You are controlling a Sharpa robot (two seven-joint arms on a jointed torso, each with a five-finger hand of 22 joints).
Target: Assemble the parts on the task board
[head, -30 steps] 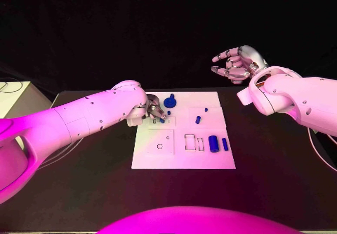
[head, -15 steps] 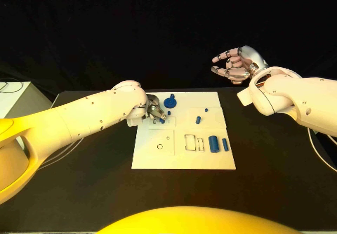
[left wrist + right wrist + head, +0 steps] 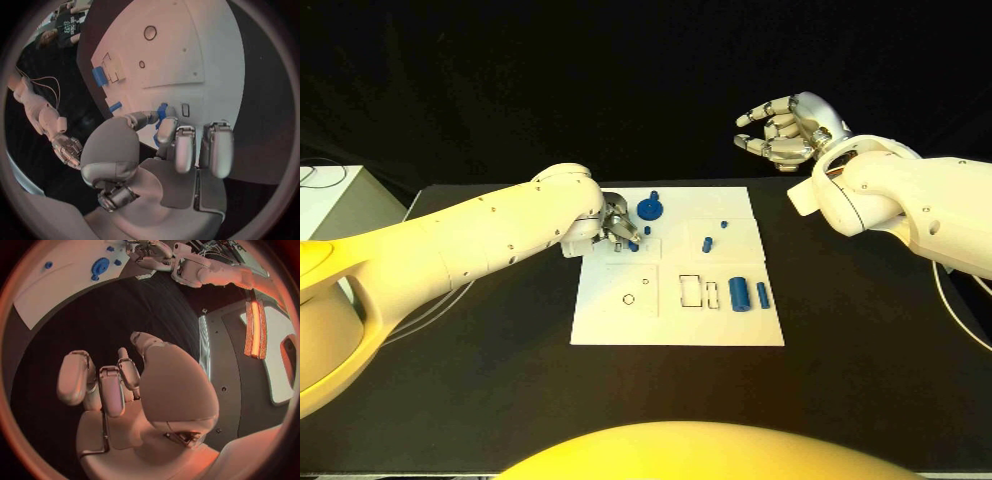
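The white task board (image 3: pixel 678 320) lies in the middle of the black table. My left hand (image 3: pixel 617 228) is low over the board's far left part and pinches a small blue part (image 3: pixel 633 243) between thumb and finger, seen close in the left wrist view (image 3: pixel 161 111). A round blue part (image 3: pixel 651 210) lies just beyond that hand. Two small blue pegs (image 3: pixel 707 244) lie mid-board and two blue cylinders (image 3: pixel 737 294) at its right side. My right hand (image 3: pixel 786 128) is raised past the table's far edge, its fingers apart and holding nothing.
Rectangular slots (image 3: pixel 691 291) and a round hole (image 3: pixel 629 298) mark the board's near half. A pale box (image 3: pixel 326 205) stands off the table's left side. Bare black tabletop (image 3: pixel 877 330) surrounds the board.
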